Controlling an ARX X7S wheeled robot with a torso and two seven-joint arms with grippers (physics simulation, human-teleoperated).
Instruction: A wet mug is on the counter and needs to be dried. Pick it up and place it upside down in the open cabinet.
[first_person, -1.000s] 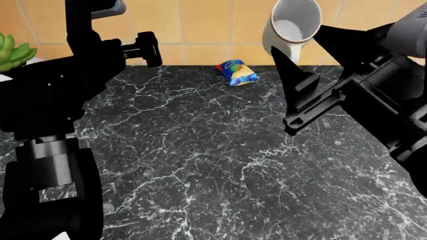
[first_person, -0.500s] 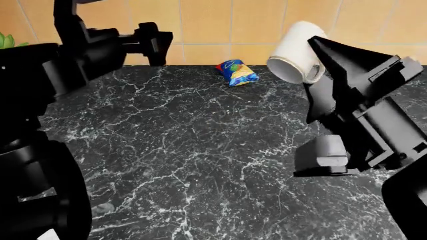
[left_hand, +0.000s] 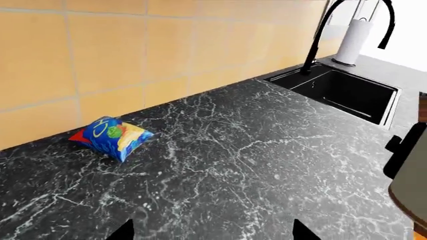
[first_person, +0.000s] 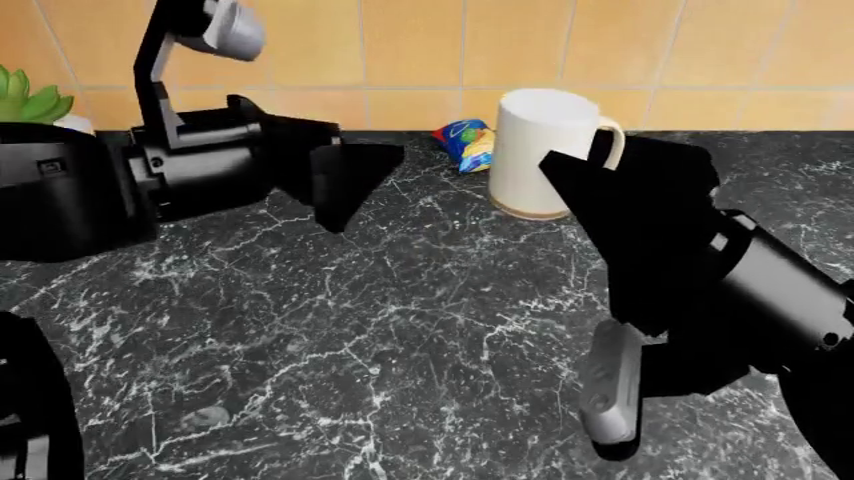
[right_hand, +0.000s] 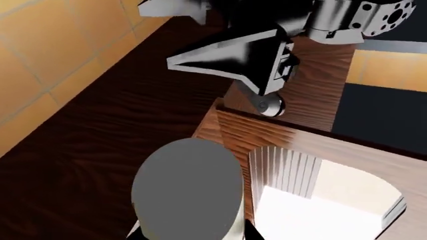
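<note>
The right gripper (first_person: 577, 180) is clamped on the mug (first_person: 538, 152), holding it upside down above the counter (first_person: 400, 330). The left gripper (first_person: 350, 180) hangs beside it, jaws apart, near the snack bag (first_person: 463, 143).

Matte black arms (first_person: 747, 290) with grey cylindrical fittings and pointed black jaws.

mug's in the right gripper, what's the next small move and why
Probably raise the right gripper a little toward the brown wooden cabinet. The small cream-white ceramic mug sits in its grip with the closed end up in the head view, so it looks already inverted. The right wrist view shows the cabinet's wood panels beyond the mug.
</note>
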